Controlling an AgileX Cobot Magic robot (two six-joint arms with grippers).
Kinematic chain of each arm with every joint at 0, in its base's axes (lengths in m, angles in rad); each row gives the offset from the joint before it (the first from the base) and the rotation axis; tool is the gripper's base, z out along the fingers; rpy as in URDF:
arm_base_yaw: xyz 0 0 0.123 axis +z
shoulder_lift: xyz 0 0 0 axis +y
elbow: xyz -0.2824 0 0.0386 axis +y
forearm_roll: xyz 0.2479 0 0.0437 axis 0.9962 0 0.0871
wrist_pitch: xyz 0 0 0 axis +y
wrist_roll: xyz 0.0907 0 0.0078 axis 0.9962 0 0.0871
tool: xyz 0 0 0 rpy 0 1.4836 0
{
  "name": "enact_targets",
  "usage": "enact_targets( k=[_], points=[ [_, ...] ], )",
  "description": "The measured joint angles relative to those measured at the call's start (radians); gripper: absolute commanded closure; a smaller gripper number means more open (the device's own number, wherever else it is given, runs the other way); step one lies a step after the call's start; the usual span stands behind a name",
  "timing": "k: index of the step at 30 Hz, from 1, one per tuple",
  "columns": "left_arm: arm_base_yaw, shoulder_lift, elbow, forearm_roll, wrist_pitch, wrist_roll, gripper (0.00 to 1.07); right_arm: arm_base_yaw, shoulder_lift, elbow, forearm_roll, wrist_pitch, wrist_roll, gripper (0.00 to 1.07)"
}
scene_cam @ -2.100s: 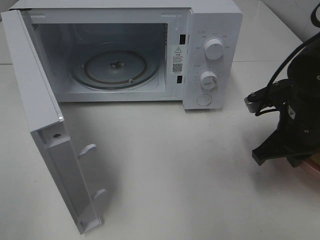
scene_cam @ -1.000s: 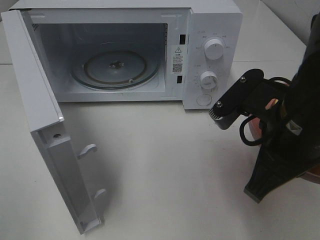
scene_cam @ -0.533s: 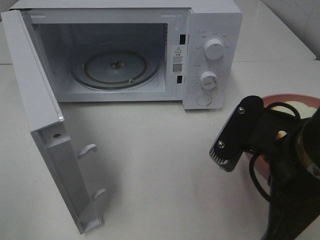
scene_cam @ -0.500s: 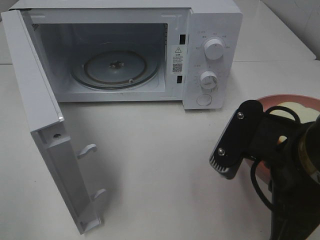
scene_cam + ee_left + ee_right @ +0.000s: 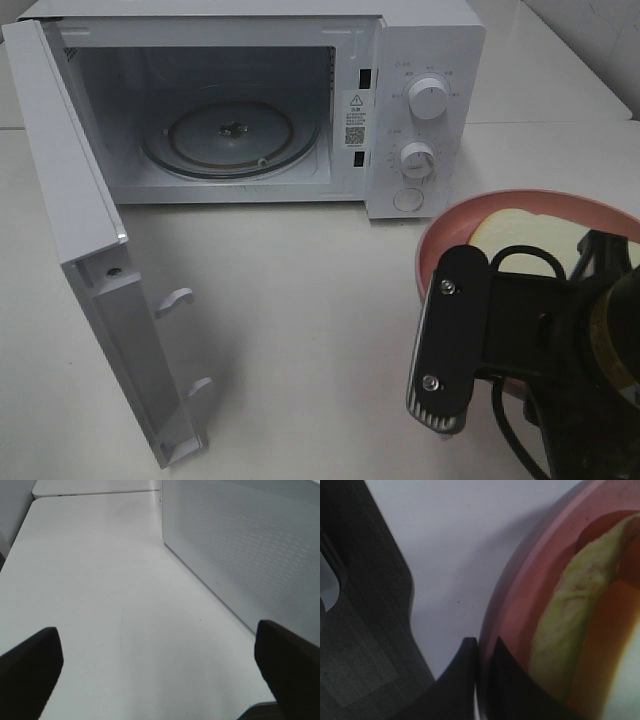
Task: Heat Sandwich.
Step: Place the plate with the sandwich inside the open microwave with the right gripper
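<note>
Noting at left the left jaws released and empty over the bench (image 5: 100, 580), beside a white perforated panel (image 5: 240, 545), well apart from the food. Passing the microwave (image 5: 425, 50), door (image 5: 60, 190) swung wide, turntable (image 5: 230, 135) bare. Finding the sandwich (image 5: 520, 235) far right, flat on the pink plate (image 5: 437, 240), right jaws clenched on that plate's rim with the bread just beyond the tips; judging the right arm far the nearer, cavity lying leftward, plate to be carried level.
</note>
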Motion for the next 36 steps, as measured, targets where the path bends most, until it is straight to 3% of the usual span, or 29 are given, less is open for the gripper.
enact_targets(
  k=[23,36],
  points=[
    [0.000,0.000,0.000,0.000,0.000,0.000,0.07,0.001,0.000,0.000,-0.001,-0.207,-0.430,1.03],
    [0.000,0.000,0.000,0.000,0.000,0.000,0.07,0.001,0.000,0.000,-0.003,-0.283,-0.482,1.05]
  ],
)
